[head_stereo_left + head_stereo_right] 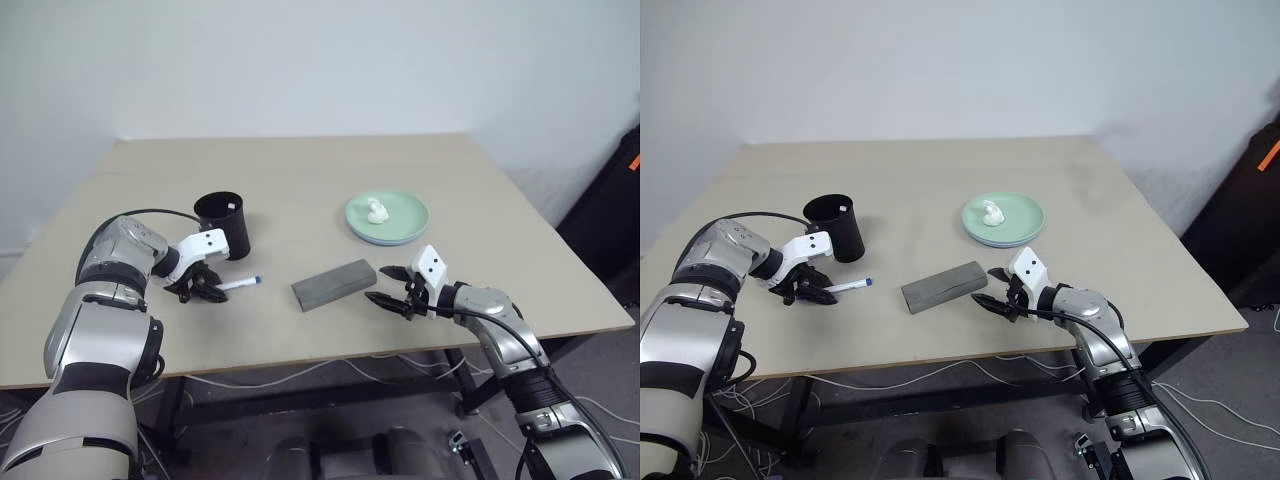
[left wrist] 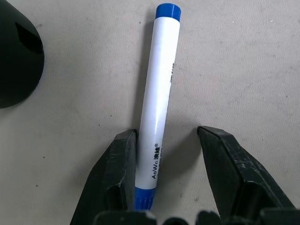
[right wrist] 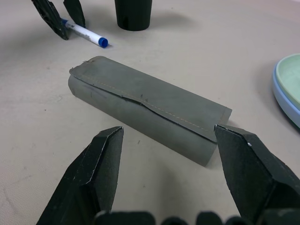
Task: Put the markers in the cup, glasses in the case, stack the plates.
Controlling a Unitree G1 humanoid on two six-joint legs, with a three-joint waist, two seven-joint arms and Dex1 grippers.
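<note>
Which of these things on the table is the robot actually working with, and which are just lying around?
Job:
marker
cup
case

Lying about:
plates, stacked
white lump on the top plate
cables under the table

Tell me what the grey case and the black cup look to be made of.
The case looks wrapped in matte grey fabric or faux leather: a stitched seam runs along its closed lid flap. The cup looks like smooth black plastic, thin-walled with a dull sheen; the material underneath either finish cannot be confirmed.
</note>
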